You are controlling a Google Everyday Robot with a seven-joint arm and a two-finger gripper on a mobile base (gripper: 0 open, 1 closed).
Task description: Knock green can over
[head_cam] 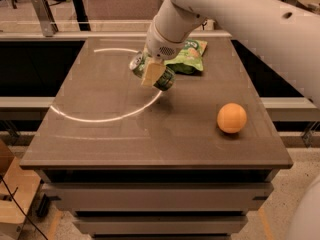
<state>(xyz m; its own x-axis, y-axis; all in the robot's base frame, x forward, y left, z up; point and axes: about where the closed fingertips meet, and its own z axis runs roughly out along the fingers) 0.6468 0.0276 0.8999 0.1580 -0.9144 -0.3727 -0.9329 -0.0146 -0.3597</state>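
Note:
The green can [165,79] with its silver top [135,62] is tipped far over, top pointing left, over the back middle of the brown table [125,134]. My gripper [152,72] comes down from the white arm and is opening around the can, one beige finger [151,74] lying across its side. I cannot tell whether the can touches the table top.
A flat green snack bag [191,57] lies just behind and right of the can. An orange [231,118] sits at the right side of the table. The white arm [240,19] spans the upper right. A pale rail runs behind the table.

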